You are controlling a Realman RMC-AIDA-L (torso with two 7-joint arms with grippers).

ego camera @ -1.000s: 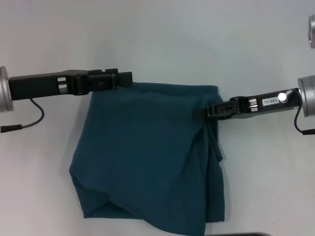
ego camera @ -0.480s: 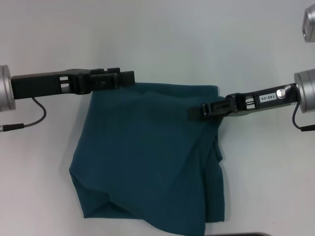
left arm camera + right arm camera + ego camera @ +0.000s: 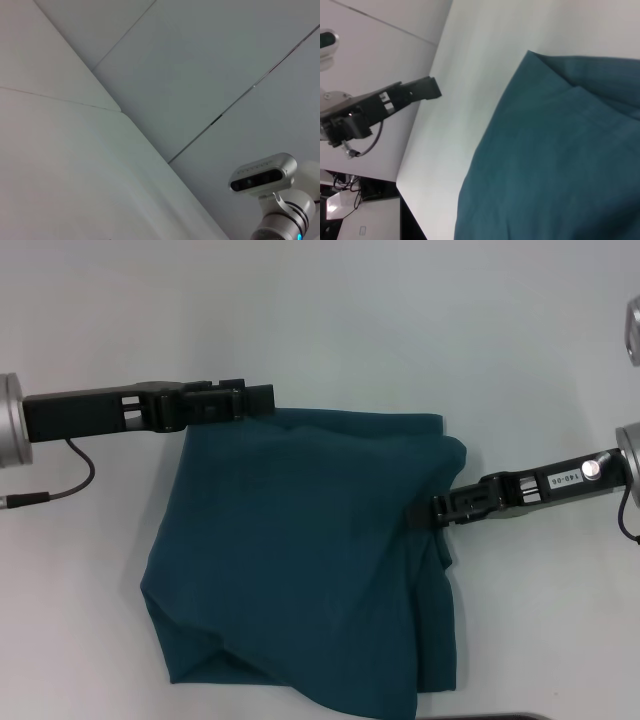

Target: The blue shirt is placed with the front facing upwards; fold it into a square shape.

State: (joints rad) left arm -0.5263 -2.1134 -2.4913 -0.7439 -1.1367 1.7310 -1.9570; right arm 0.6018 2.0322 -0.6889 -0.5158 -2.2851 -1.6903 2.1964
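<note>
Since a second ago the right gripper [image 3: 422,513] has dropped from the shirt's upper right corner toward 4 o'clock, and it now sits at the right edge about a third of the way down the garment; the cloth at that top corner has bulged slightly, while the left arm has not shifted.

The blue shirt [image 3: 300,560] lies on the white table [image 3: 330,330], filling the lower middle of the head view. It is folded into a rough, slightly skewed square, only a little longer from 12 to 6 o'clock than across, with its straightest edge at 12 o'clock. Only plain dark teal cloth shows, with no lettering. A loose flap hangs along the right side, and creased folds gather at the 6 o'clock edge.

The right gripper's tip touches the right edge flap; it appears pinched on the fabric, though the jaws are too dark to be sure. The left gripper [image 3: 258,398] hovers over the shirt's 11 o'clock corner, and I cannot tell whether it is clenched or released.
</note>
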